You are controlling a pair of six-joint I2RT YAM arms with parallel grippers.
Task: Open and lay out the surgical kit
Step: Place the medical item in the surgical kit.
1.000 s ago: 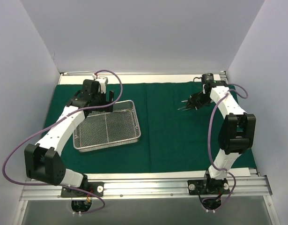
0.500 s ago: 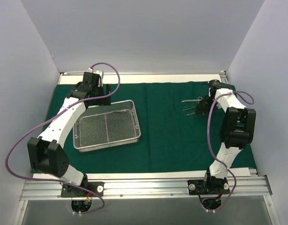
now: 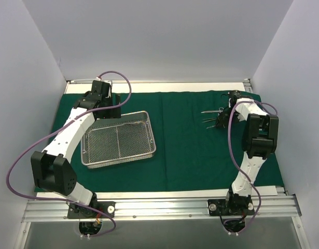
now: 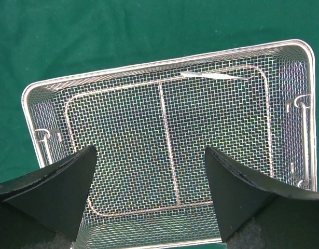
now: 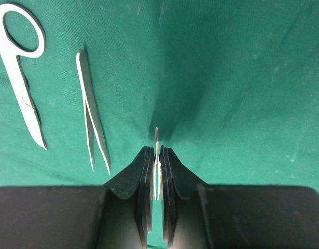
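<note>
The dark green cloth of the surgical kit lies spread over the table. On its left part stands the silver mesh tray, with one thin metal instrument inside along its far wall. My left gripper hangs open above the tray's far end. My right gripper is shut on a thin metal instrument whose tip is down at the cloth. To its left on the cloth lie tweezers and scissors.
White walls close in the table on three sides. The laid-out instruments sit at the cloth's far right, close to my right gripper. My left gripper is over the tray's far edge. A metal rail runs along the near edge.
My right gripper has swung right and down beside the two laid-out instruments, still gripping its thin instrument. My left arm has drawn back a little toward the far left.
</note>
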